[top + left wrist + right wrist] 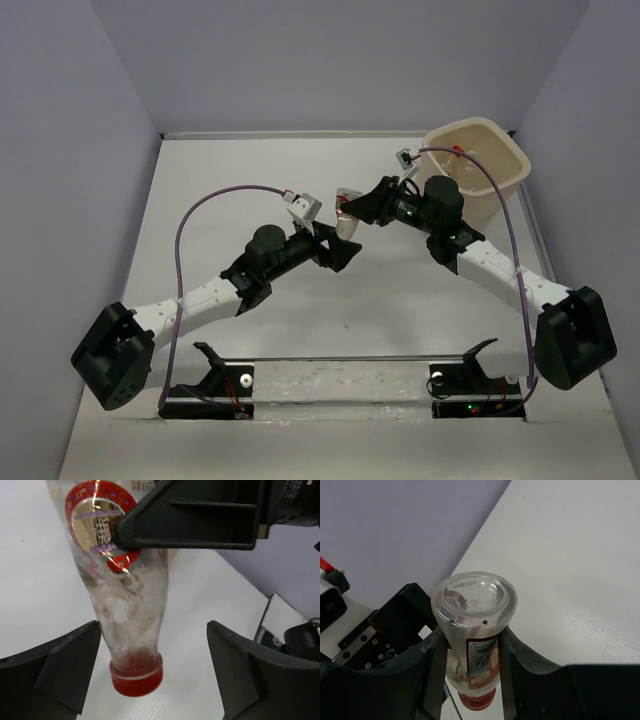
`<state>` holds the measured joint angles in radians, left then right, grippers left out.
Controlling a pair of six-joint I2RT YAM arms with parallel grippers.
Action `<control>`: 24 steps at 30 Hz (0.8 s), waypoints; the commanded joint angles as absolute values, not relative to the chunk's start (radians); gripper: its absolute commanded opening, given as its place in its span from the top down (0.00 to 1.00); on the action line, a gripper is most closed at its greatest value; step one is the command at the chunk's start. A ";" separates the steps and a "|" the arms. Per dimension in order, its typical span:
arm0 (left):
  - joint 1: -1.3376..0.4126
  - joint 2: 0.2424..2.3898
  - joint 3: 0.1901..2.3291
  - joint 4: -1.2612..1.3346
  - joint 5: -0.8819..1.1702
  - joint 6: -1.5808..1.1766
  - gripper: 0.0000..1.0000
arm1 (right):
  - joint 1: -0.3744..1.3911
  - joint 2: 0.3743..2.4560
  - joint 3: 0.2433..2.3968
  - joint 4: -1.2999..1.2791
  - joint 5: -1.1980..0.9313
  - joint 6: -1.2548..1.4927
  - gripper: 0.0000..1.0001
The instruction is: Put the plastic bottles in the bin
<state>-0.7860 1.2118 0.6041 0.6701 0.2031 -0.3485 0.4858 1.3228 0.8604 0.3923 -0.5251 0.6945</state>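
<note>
One clear plastic bottle (347, 210) with a red cap and a red-white label hangs cap-down above the table's middle. My right gripper (362, 207) is shut on its body; in the right wrist view the fingers press both sides of the bottle (472, 630) and its base faces the camera. My left gripper (337, 247) is open just below and left of it; in the left wrist view its fingers (65, 665) stand wide apart either side of the red cap (136, 676), not touching. The beige bin (505, 150) stands at the far right.
Grey walls close in the table on the left, back and right. Purple cables loop above both arms. The left arm's wrist (395, 625) lies close under the right gripper. Something small and reddish shows inside the bin.
</note>
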 commanded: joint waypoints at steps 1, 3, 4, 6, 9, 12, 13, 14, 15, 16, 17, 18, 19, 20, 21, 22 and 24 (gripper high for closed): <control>-0.795 1.080 0.612 0.713 0.235 -0.354 0.01 | 0.482 1.218 0.982 0.413 -0.420 0.626 0.82; -0.795 1.013 0.612 0.669 0.215 -0.356 0.01 | 0.447 1.191 1.057 0.393 -0.407 0.600 0.82; -0.796 0.988 0.612 0.652 0.209 -0.353 0.01 | 0.436 1.160 1.084 0.378 -0.385 0.583 0.83; -0.796 0.904 0.614 0.585 0.187 -0.353 0.01 | 0.425 1.128 1.164 0.338 -0.312 0.523 0.83; -0.796 0.811 0.614 0.482 0.146 -0.356 0.01 | 0.371 1.083 1.253 0.236 -0.096 0.375 0.83; -0.798 0.692 0.649 0.330 0.063 -0.351 0.01 | 0.316 1.078 1.290 0.189 0.229 0.224 0.83; -0.798 0.677 0.663 0.290 0.043 -0.347 0.01 | 0.286 1.083 1.295 0.186 0.288 0.151 0.83; -0.798 0.666 0.696 0.214 0.017 -0.342 0.01 | 0.270 1.092 1.295 0.187 0.345 0.120 0.83; -0.798 0.651 0.713 0.178 0.011 -0.336 0.01 | 0.250 1.113 1.290 0.186 0.433 0.095 0.83; -0.799 0.646 0.728 0.149 0.003 -0.330 0.01 | 0.235 1.124 1.284 0.186 0.463 0.068 0.83; -0.799 0.640 0.762 0.094 -0.035 -0.312 0.01 | 0.204 1.141 1.276 0.186 0.485 0.061 0.83; -0.798 0.637 0.778 0.069 -0.041 -0.301 0.01 | 0.192 1.147 1.267 0.187 0.514 0.058 0.83; -0.799 0.635 0.791 0.048 -0.054 -0.290 0.01 | 0.181 1.153 1.244 0.187 0.526 0.058 0.83; -0.799 0.632 0.819 0.007 -0.083 -0.275 0.01 | 0.157 1.161 1.233 0.189 0.540 0.061 0.83; -0.799 0.629 0.830 0.000 -0.103 -0.275 0.01 | 0.140 1.173 1.224 0.190 0.552 0.063 0.83; -0.799 0.629 0.837 -0.029 -0.121 -0.264 0.01 | 0.123 1.202 1.217 0.193 0.552 0.072 0.82; -0.799 0.621 0.842 -0.050 -0.167 -0.253 0.01 | 0.089 1.227 1.197 0.192 0.525 0.089 0.75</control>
